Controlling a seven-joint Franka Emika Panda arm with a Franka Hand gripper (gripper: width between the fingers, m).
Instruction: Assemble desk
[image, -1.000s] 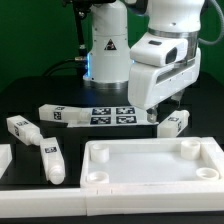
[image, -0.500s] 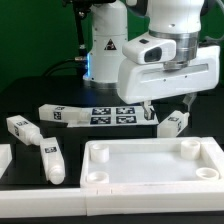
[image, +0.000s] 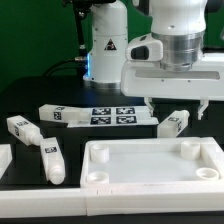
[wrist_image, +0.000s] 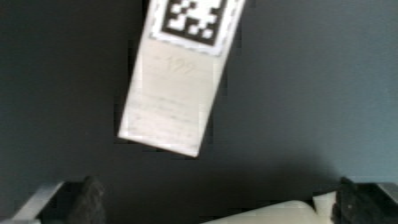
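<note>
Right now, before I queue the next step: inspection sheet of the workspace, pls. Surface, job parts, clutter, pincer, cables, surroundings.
Surface: matte black table, no spills seen.
Job's things: large white plastic rectangular panel with raised rim and round corner sockets lies flat in front. Four white square tagged plastic legs lie loose: back leg, left leg, front leg, right leg.
Clutter: white piece cut off at the exterior view's left edge, cannot identify. Marker board behind the panel.
Pincer: pincer open, empty, hovering by the right leg.
Cables: black cables at the back robot's base.
Surroundings: green backdrop.
</note>
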